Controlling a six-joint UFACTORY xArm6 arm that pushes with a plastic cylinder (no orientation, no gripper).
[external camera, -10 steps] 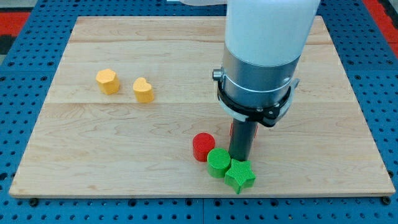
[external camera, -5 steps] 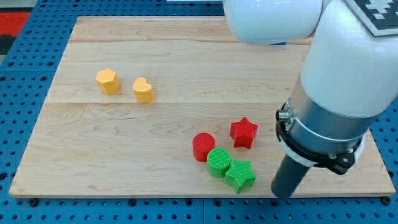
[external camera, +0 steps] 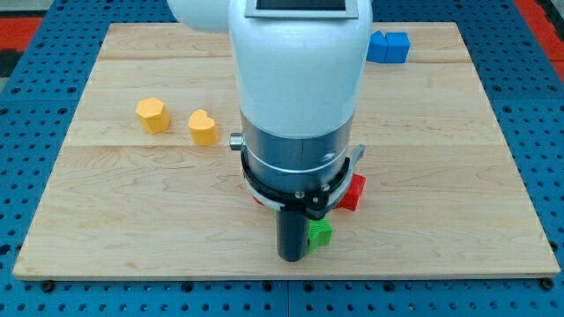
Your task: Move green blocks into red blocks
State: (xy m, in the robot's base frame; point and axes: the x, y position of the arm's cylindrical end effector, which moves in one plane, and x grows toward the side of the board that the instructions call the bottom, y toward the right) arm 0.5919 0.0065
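The wooden tabletop (external camera: 458, 158) lies bare across its right half and along its bottom-left stretch. Two yellow blocks (external camera: 152, 114) (external camera: 203, 128) sit side by side near the left edge, and blue blocks (external camera: 389, 47) rest at the top edge. My arm stands upright over the bottom-middle, its wide body hiding most of the cluster beneath. My tip (external camera: 292, 257) touches down close to the bottom edge, just left of a green block (external camera: 320, 232), seemingly against it. A red block (external camera: 352, 192) peeks out just above-right of the green one. There is no gripper, only the rod.
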